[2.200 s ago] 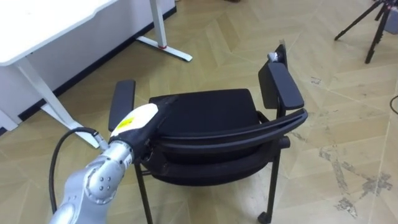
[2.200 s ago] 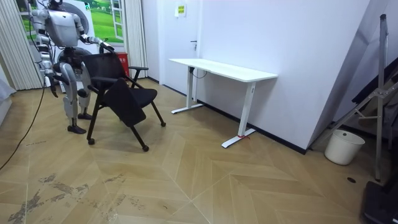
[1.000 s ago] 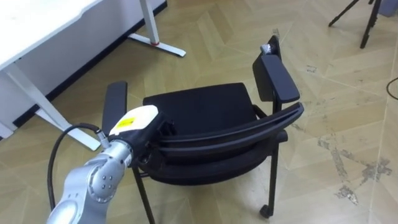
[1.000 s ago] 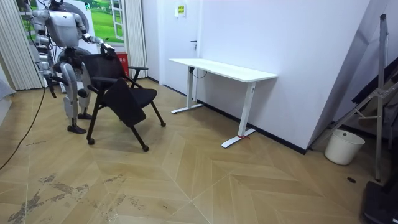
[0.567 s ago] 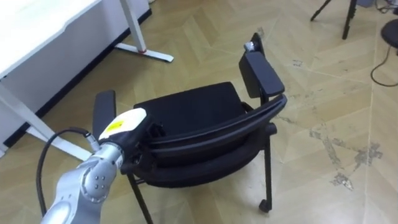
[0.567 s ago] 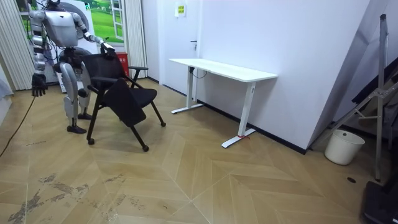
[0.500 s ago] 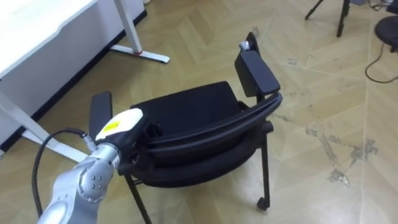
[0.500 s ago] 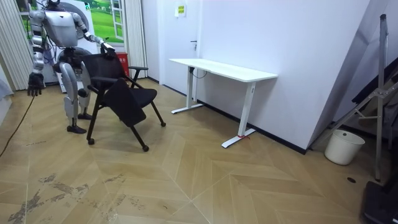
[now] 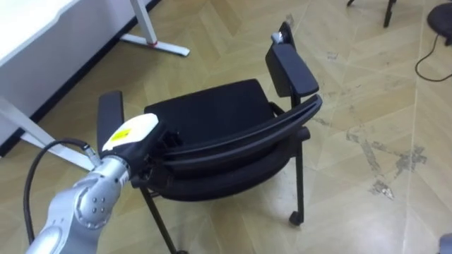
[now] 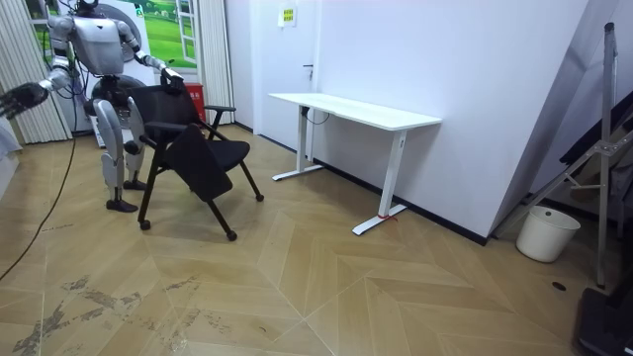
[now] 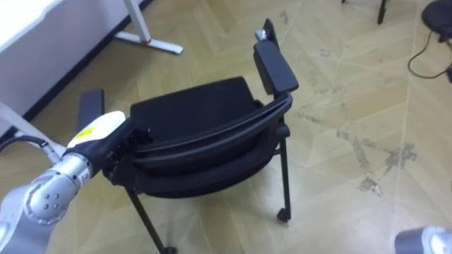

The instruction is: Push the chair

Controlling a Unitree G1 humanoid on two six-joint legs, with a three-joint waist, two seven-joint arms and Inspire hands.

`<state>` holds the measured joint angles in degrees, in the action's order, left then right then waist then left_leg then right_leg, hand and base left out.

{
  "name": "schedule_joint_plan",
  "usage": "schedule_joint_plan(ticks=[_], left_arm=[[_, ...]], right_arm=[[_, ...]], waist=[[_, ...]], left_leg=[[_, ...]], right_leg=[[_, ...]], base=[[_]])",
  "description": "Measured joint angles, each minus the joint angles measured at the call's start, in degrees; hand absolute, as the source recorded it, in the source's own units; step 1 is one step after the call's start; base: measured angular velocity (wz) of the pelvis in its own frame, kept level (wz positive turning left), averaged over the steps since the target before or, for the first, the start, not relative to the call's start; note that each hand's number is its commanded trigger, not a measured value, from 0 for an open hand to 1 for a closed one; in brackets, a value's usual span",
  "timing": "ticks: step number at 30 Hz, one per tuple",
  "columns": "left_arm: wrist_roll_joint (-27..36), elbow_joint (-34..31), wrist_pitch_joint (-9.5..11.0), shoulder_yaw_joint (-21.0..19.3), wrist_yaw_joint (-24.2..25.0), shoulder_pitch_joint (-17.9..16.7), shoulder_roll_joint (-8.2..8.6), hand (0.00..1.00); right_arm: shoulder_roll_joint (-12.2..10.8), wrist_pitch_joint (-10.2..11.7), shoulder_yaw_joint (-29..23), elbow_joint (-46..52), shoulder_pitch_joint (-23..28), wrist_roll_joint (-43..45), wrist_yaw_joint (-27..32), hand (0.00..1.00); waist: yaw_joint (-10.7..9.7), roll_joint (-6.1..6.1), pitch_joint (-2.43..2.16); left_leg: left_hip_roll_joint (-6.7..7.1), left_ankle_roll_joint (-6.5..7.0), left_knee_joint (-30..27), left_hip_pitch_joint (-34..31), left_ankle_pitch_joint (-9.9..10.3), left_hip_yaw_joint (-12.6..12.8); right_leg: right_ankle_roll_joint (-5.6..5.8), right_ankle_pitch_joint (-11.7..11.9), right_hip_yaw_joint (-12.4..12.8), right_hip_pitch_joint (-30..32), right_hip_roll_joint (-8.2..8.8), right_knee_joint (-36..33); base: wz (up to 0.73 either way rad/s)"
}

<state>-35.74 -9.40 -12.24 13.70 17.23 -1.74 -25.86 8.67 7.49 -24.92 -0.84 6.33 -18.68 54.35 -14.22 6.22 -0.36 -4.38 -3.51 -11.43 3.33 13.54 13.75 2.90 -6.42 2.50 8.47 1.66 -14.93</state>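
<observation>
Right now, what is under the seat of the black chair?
Black chair legs stand on the wooden floor, one ending in a small caster. The seat hides the floor directly below it.

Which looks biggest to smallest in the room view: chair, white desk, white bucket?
1. white desk: widest, though the next comes close, so this order is unsure.
2. chair: about as tall, narrower.
3. white bucket: clearly smallest.

left robot hand (image 9: 131, 132) part-hidden at chair (image 9: 205, 113) backrest, right robot hand (image 10: 22, 96) blurred (room view)
</observation>
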Motion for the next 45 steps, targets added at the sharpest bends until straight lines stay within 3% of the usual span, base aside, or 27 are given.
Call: schedule_joint_plan(ticks=[4, 6, 12, 16, 18, 20, 24, 27, 34, 38, 41, 45], left_arm=[[-0.2, 0.01, 0.34, -0.22, 0.29, -0.04, 0.04, 1.0], [-0.68, 0.01, 0.54, -0.46, 0.98, 0.03, 0.19, 1.0], [-1.01, -0.01, 1.31, -1.27, 2.04, 1.08, 0.2, 1.0], [-1.56, -1.41, 0.93, -1.25, 3.68, 1.28, 0.32, 1.0], [-2.21, -2.13, 1.0, -1.23, 4.89, 1.31, 0.34, 1.0], [-2.75, -2.15, 1.46, -1.22, 5.64, 1.28, 0.38, 1.0], [-3.41, -2.22, 2.95, -1.94, 7.39, 1.66, -0.47, 1.0], [-3.84, -1.95, 3.51, -1.93, 7.65, 1.87, -0.49, 1.0], [-3.86, -1.53, 4.49, -2.48, 8.38, 2.42, -0.56, 1.0], [-4.37, -0.65, 6.4, -2.76, 8.54, 3.29, -0.58, 1.0], [-4.33, -0.65, 6.49, -2.74, 9.02, 3.3, -0.58, 1.0], [-4.34, -0.7, 7.91, -2.75, 9.57, 3.37, -0.58, 1.0]], right_arm=[[1.26, 0.02, 2.94, 8.24, -1.43, 8.62, 0.51, 0.0], [3.12, 0.01, 3.92, 9.98, -3.64, 12.75, -0.23, 0.0], [5.33, -0.21, 8.0, 11.49, -7.36, 19.13, -5.83, 0.0], [7.25, -3.02, 10.34, 14.07, -7.43, 21.85, -11.52, 0.0], [10.79, -5.01, 12.78, 15.38, -7.53, 22.0, -16.6, 0.0], [12.95, -5.18, 14.88, 15.38, -7.6, 22.0, -21.26, 0.0], [14.44, -6.59, 17.6, 15.37, -7.66, 22.09, -33.4, 0.0], [16.35, -7.34, 19.65, 15.37, -7.91, 23.65, -40.97, 0.0], [16.47, -8.35, 21.06, 15.07, -10.15, 26.53, -53.33, 0.0], [17.58, -8.35, 22.21, 14.92, -13.54, 31.06, -59.89, 0.0], [19.0, -8.4, 23.95, 14.94, -13.91, 33.17, -65.52, 0.0], [19.1, -8.41, 25.64, 15.0, -13.92, 37.01, -73.59, 0.0]], waist=[[0.94, -0.08, 0.05], [1.04, -0.5, 0.34], [2.16, -2.09, 1.04], [3.19, -2.44, 1.04], [4.68, -3.05, 0.99], [5.45, -3.86, 0.88], [6.4, -6.3, 0.98], [6.38, -6.79, 0.98], [6.7, -7.04, 1.24], [7.12, -7.77, 1.64], [7.35, -7.84, 1.66], [7.72, -7.82, 1.65]], left_leg=[[0.05, 0.0, 0.43, 0.56, 0.0, 0.43], [0.04, 0.0, 1.08, 1.23, 0.0, 0.48], [-0.03, 0.01, 1.73, 1.68, -0.01, 0.64], [-0.04, 0.06, 2.01, 1.63, -0.04, 0.84], [-0.21, 0.06, 2.04, 2.27, -0.04, 1.31], [-0.44, 0.06, 2.09, 3.0, -0.04, 1.32], [-1.28, 0.06, 2.41, 4.16, -0.04, 1.28], [-1.52, 0.06, 2.84, 4.7, -0.04, 1.23], [-1.85, 0.06, 2.97, 4.81, -0.04, 1.22], [-1.95, 0.06, 2.99, 4.87, -0.04, 1.04], [-2.0, 0.06, 2.99, 5.25, -0.04, 0.77], [-2.15, 0.06, 2.96, 5.21, -0.04, -0.16]], right_leg=[[0.02, 0.02, 0.75, 0.24, -0.21, -0.31], [0.02, 0.02, 0.78, 0.16, -0.36, -0.58], [0.0, 0.03, 0.73, 0.18, -0.51, -0.6], [-0.01, 0.04, 0.75, 0.54, -0.6, -0.71], [-0.19, 0.15, 0.77, 0.53, -0.87, -0.86], [-0.4, 0.28, 0.42, 0.05, -1.18, -0.84], [-0.86, 0.58, -0.08, -1.39, -1.84, -0.12], [-1.16, 0.95, -0.81, -2.53, -1.91, 1.3], [-1.29, 1.03, -1.31, -2.54, -2.25, 1.31], [-1.39, 1.09, -1.41, -2.73, -2.34, 1.34], [-1.39, 1.09, -1.5, -3.42, -2.36, 1.72], [-1.43, 1.12, -2.09, -3.86, -2.37, 2.25]], base=[[-0.14], [-0.05], [-0.01], [-0.04], [-0.21], [-0.19], [-0.01], [0.06], [0.0], [0.02], [0.01], [0.06]])
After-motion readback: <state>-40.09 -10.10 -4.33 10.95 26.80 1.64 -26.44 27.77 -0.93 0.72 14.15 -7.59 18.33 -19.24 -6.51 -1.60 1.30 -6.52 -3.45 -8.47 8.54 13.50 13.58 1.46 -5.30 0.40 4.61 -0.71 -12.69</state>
